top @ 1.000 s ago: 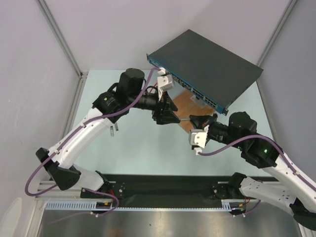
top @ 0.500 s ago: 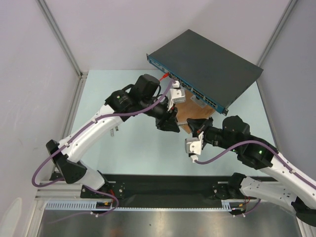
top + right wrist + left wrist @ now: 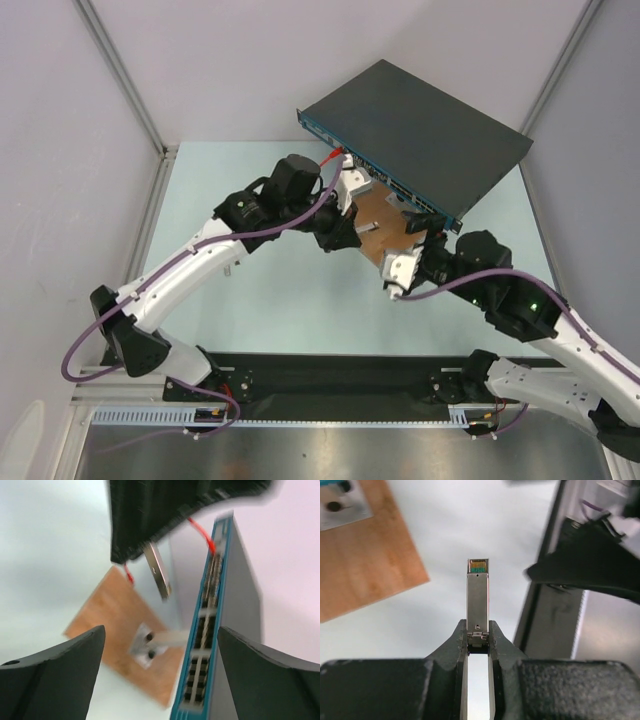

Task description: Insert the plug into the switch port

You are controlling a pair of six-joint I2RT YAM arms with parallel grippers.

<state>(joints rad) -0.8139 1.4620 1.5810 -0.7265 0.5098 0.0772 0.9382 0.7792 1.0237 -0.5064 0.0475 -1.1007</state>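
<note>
The plug point(image 3: 477, 592) is a slim silver module. My left gripper point(image 3: 478, 630) is shut on its rear end, and its green-tipped nose points away from the wrist. In the right wrist view the plug point(image 3: 159, 577) sticks out of the black left gripper, just left of the switch's blue port strip point(image 3: 207, 645). The switch point(image 3: 425, 125) is a flat dark grey box at the back right, with its front strip point(image 3: 385, 180) facing the arms. My left gripper point(image 3: 350, 236) hangs in front of that strip. My right gripper point(image 3: 425, 232) point(image 3: 161, 630) stands wide open, holding nothing.
A brown wooden board point(image 3: 385, 215) point(image 3: 365, 565) with a small metal bracket point(image 3: 145, 645) lies on the table below the switch's front. A thin red wire point(image 3: 202, 532) shows at the strip's left end. Grey walls enclose the table on three sides.
The right gripper has gone from shut to wide open. The left gripper has closed onto the plug after moving down, close in front of the switch.
</note>
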